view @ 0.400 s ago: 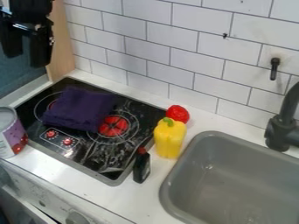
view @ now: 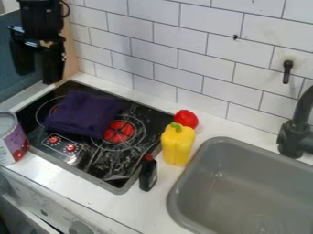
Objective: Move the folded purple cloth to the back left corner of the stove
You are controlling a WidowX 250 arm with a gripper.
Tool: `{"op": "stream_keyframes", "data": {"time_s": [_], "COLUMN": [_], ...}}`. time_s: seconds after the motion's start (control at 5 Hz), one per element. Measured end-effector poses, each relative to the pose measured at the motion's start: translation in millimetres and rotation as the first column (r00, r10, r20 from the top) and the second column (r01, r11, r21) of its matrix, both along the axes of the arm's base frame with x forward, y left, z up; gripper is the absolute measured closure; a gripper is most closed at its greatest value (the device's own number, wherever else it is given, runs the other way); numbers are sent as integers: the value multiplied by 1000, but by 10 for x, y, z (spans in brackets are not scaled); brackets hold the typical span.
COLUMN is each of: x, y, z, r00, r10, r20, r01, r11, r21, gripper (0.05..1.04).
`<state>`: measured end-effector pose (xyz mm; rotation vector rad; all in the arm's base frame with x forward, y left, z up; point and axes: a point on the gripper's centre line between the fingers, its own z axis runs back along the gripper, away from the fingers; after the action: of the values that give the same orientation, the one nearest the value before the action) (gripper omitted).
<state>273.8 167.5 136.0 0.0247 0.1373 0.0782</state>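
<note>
While tool hangs, purple cloth below

Lighting bright & mostly diffuse; exact src dir. unclear. White bench v. bright, tiled wall a bit greyer w/ soft, faint shading at L. Streaky white glare on glossy black cooktop, esp. lower R part; small dull highlights in grey sink.

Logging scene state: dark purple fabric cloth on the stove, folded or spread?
Folded: the dark purple cloth lies as a compact, thick block, covering only part of the black glass cooktop.
</note>
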Motion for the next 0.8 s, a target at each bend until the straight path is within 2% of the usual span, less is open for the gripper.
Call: {"op": "stream_keyframes", "data": {"time_s": [0.2,0.4,0.6,0.8], "x": [124,244,318,397], "y": [-78,-177,-206,-196], "z": [-87,-356,-581,-740], "r00": [1000,1000,1000,1000], "r10": [3,-4,-1,11], "r20": [30,11,4,18], "r01": [-2,5,2,-7], "r11": [999,993,987,986], "r21": [-34,-114,-159,-169], "gripper": [83,83,83,83]}}
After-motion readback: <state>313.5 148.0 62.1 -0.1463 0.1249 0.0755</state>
